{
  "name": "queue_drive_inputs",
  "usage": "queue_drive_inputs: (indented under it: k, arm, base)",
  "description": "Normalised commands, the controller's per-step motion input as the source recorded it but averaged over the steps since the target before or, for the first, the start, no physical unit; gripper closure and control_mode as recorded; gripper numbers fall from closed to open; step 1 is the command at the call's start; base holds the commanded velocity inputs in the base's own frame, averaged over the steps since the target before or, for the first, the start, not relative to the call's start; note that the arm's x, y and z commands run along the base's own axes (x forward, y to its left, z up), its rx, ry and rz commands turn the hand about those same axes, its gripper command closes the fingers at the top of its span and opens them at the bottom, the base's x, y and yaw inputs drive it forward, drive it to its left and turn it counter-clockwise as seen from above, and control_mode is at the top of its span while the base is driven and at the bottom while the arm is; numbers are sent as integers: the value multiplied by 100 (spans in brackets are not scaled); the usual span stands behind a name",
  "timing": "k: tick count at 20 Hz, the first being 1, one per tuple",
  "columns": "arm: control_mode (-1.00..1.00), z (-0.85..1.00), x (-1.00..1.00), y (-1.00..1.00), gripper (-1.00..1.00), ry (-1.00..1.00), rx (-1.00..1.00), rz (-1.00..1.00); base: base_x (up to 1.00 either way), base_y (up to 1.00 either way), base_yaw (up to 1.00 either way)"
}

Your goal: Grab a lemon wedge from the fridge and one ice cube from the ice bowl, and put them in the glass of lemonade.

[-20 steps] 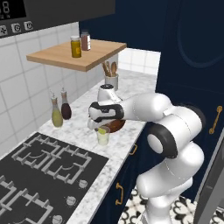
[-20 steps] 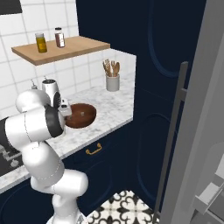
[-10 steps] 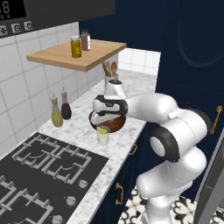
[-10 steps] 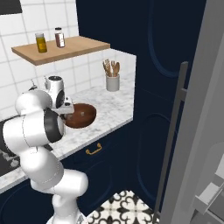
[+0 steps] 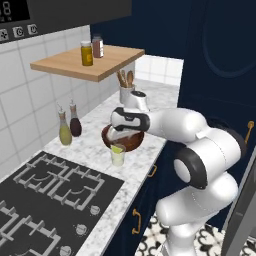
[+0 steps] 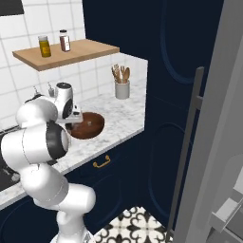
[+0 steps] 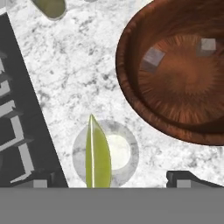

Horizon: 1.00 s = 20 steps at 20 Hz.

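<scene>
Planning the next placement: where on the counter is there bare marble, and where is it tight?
Bare marble lies between the ice bowl and the utensil cup, out to the counter's end, and between the oil bottles and the glass of lemonade. It is tight where glass, bowl and cooktop meet under the open gripper.

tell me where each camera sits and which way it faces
Left base view: behind the arm on its left, looking forward and down at the marble counter; the white arm rises from the lower right.
Right base view: behind on the right, facing the same counter and the wide dark-brown wooden ice bowl; the arm rises from the lower left.
Hand view: on the hand, looking straight down on the small clear glass of lemonade holding the pale yellow-green lemon wedge; open end effector fingertips at the bottom.
Shared: bowl.
</scene>
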Motion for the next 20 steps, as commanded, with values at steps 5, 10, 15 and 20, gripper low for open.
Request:
queue_drive_inputs:
  k: [5, 10, 15, 20]
  arm:
    - [-100, 23, 83, -30, -100, 10, -10, 0]
    - [-100, 1, 86, -9, -100, 25, 0, 0]
    - [-100, -31, 30, 4, -100, 11, 0, 0]
    - [-100, -56, 7, 3, -100, 2, 0, 0]
  base:
    - [0, 0, 0]
    - [0, 0, 0]
    - [0, 0, 0]
    - [0, 0, 0]
